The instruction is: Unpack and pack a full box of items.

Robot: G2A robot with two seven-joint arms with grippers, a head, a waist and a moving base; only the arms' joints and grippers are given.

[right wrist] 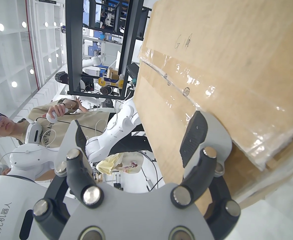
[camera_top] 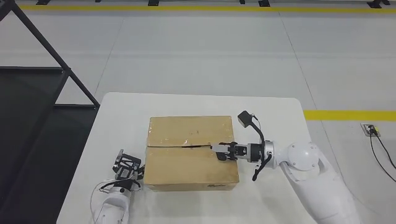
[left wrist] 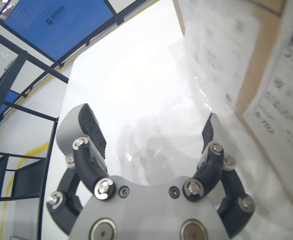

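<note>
A closed cardboard box (camera_top: 192, 153) sits in the middle of the white table (camera_top: 124, 116), its two top flaps meeting at a taped seam (right wrist: 176, 86). My right gripper (camera_top: 218, 151) hovers over the box top at the seam's right end, open; one of its fingertips (right wrist: 195, 133) lies close to the glossy tape on the box top (right wrist: 211, 51). My left gripper (camera_top: 127, 169) is low over the table beside the box's front left corner. It is open (left wrist: 150, 131) with nothing between its pads, and the box's printed side wall (left wrist: 236, 51) rises right beside it.
A black metal rack (camera_top: 37, 100) stands off the table's left side. Bare table surface (left wrist: 126, 71) stretches left of the box and behind it. The table's left edge is close to the left gripper.
</note>
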